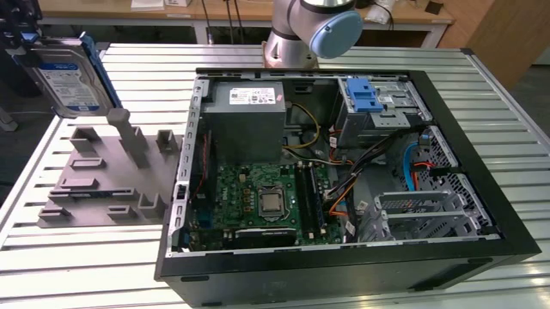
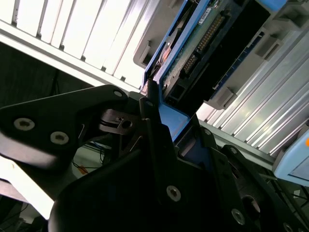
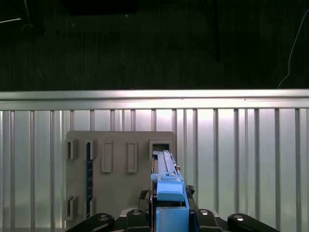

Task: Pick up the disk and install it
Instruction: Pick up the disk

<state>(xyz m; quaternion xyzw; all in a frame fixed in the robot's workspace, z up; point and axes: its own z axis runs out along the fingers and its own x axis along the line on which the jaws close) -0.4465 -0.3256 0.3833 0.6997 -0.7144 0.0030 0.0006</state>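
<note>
Exterior view high above computer case (image 1: 344,278); both wrist views close along disk (image 2: 205,50) (image 3: 165,166)

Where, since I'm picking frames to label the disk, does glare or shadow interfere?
Exterior view: even light on the disk. Second wrist view: table slats washed out white, the disk's connector side in shadow. First wrist view: slats glare, background black.

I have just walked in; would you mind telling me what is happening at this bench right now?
The robot arm's gripper is shut on the disk and holds it on edge in the air above the grey holder fixture, at the exterior view's left. The open computer case lies on the slatted table beside the fixture, towards the exterior view's right. The disk is not yet installed in the case.
</note>
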